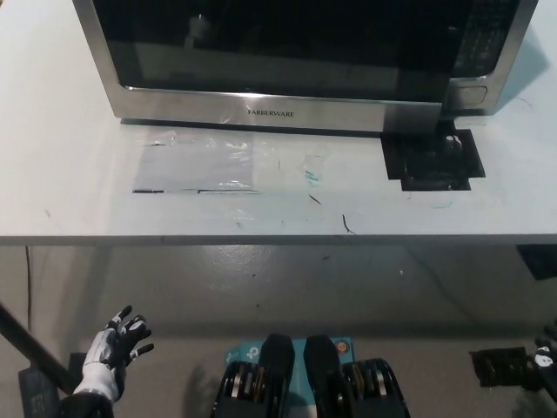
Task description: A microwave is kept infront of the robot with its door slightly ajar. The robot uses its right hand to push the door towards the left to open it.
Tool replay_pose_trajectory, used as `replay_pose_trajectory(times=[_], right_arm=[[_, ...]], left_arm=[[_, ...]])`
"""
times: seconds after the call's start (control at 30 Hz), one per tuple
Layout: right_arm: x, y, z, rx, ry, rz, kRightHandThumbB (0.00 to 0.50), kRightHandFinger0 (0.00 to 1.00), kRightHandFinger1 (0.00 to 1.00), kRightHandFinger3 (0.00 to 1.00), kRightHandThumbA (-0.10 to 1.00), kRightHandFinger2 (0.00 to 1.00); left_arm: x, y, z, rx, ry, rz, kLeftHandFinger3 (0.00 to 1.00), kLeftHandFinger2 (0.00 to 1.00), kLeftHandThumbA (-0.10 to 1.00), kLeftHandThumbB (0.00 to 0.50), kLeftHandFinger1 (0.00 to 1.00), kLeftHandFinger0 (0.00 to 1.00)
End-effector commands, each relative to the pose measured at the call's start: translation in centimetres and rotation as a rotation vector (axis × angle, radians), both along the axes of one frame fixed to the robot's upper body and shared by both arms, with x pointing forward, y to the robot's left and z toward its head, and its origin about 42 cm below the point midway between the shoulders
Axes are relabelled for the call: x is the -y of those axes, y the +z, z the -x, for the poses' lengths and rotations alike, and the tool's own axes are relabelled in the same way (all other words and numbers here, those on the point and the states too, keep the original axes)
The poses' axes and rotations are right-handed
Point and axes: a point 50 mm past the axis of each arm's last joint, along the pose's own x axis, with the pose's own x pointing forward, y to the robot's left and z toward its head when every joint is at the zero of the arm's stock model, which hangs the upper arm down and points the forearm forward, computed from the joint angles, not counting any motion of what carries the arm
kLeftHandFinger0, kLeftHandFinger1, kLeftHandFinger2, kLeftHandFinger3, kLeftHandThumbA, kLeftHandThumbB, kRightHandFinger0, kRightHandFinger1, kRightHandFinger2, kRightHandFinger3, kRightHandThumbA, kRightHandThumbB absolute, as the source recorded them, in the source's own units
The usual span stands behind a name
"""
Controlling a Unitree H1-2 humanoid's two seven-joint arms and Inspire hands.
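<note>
Microwave fills the top of the frame on the white tabletop, its dark glass door facing down the picture. At lower left, below the tabletop edge, the white left robot hand rests empty, fingers spread. At the lower right edge the black right robot hand barely shows; I cannot tell its state.

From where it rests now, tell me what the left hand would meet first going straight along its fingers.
Probably nothing: the left hand, open below the table edge, points up-right into free space. Depth is unclear.
</note>
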Motion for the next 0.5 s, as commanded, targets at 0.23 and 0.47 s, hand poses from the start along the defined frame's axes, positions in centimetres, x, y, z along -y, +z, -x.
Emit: replay_pose_trajectory(times=[0.23, 0.47], right_arm=[[0.7, 6.6, 4.9, 0.089, 0.078, 0.03, 0.283, 0.55, 0.76, 0.87, 0.34, 0.81], [0.0, 12.0, 8.2, 0.178, 0.144, 0.073, 0.293, 0.54, 0.74, 0.87, 0.32, 0.82]], left_arm=[[-0.9, 1.4, -1.1, 0.045, 0.022, -0.007, 0.94, 0.93, 0.33, 0.126, 0.84, 0.82], [-1.1, 1.2, -0.6, 0.039, 0.017, -0.038, 0.94, 0.92, 0.36, 0.117, 0.85, 0.82]])
